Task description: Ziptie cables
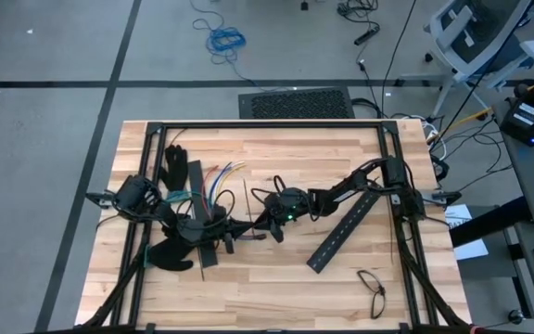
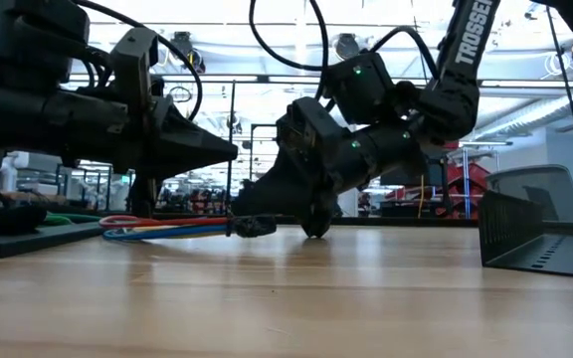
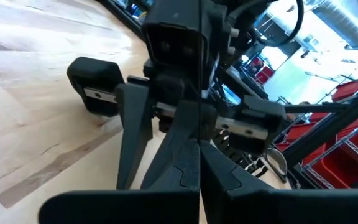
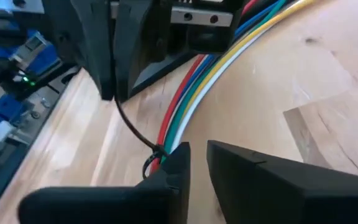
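Cables (image 4: 194, 102) run lengthwise straight ahead of the right end effector (image 4: 194, 163), its narrowly parted fingers beside the ziptie (image 4: 135, 134) loop. Left end effector (image 3: 199, 180), closed, pinches the ziptie's tail just left of it

So the cables (image 4: 194, 93) are a bunch of thin wires, red, blue, green, yellow and white, running side by side flat along the desk (image 4: 303, 93). In the overhead view they fan out at their far ends, near the desk's left-middle. A thin black ziptie (image 4: 135, 130) curves down to the bundle and loops around it at one spot, cinching the wires together. The loop looks small and snug against them.
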`<state>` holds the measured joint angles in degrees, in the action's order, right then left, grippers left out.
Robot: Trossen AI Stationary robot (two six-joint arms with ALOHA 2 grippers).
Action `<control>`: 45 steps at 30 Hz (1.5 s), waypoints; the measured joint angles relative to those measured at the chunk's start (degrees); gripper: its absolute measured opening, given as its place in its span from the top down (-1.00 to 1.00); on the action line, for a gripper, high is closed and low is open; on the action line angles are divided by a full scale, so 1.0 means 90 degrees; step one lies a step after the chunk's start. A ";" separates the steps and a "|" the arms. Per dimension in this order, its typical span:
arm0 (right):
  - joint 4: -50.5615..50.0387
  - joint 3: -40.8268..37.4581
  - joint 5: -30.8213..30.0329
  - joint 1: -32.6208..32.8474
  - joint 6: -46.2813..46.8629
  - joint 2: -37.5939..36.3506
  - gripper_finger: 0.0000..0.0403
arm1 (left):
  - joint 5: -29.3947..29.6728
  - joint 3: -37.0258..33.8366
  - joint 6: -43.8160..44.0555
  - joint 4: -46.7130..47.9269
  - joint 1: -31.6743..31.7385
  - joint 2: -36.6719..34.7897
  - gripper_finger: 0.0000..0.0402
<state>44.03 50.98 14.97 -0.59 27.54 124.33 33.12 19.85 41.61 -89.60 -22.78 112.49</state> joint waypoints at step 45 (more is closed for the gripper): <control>0.2159 -0.1337 0.0018 0.0408 0.0434 -0.0189 0.38 | 0.0012 0.0001 -0.0369 0.0004 0.0039 -0.0005 1.00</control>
<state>63.46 38.95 15.13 3.08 31.44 122.63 33.23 19.86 38.29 -89.56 -22.43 112.44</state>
